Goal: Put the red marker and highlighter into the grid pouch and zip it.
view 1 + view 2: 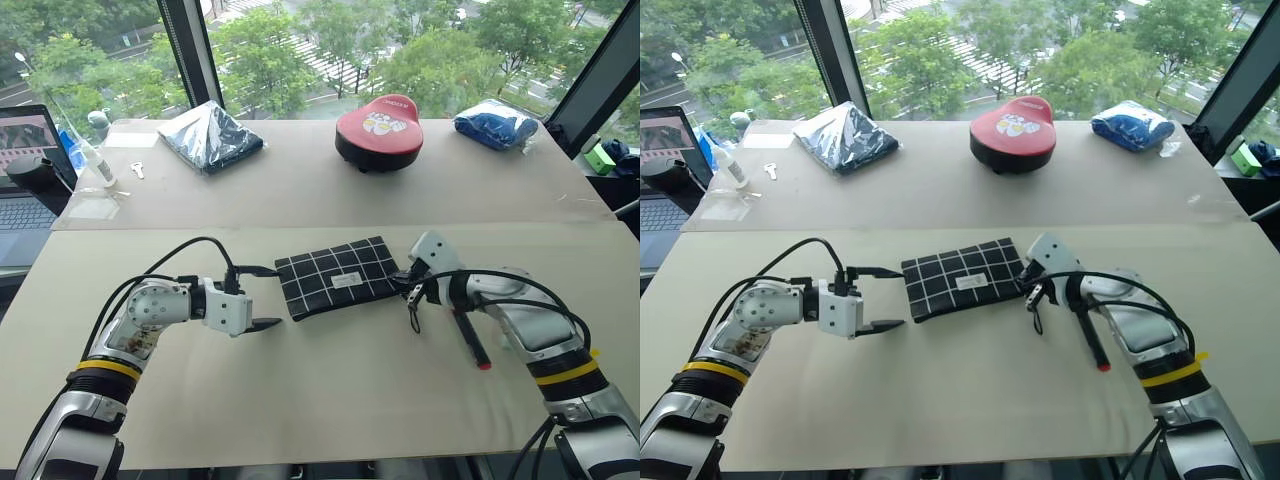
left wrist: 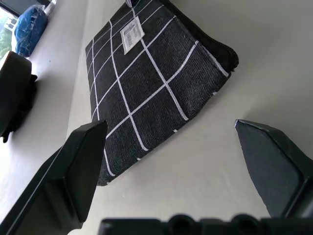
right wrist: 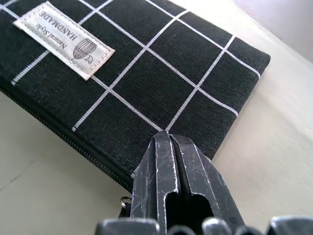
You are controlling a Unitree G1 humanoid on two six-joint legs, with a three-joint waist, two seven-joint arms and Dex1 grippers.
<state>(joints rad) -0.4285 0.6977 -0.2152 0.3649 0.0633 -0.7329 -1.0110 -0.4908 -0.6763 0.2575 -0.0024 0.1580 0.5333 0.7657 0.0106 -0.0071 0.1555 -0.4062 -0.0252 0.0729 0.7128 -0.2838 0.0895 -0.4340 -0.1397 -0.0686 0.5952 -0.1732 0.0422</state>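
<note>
While 2 claws flank it, 1 grid pouch (image 1: 338,276), 1 red marker (image 1: 471,339)

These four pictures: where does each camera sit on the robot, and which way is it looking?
Left eye view: on the head, looking forward and down at the beige table; both arms show.
Right eye view: the head's other eye, same scene.
Left wrist view: on the left wrist, looking along the open left gripper at the black white-gridded fabric pouch.
Right wrist view: on the right wrist, looking along the shut right gripper at that pouch's zipper edge.
Shared: every view shows the pouch.
</note>
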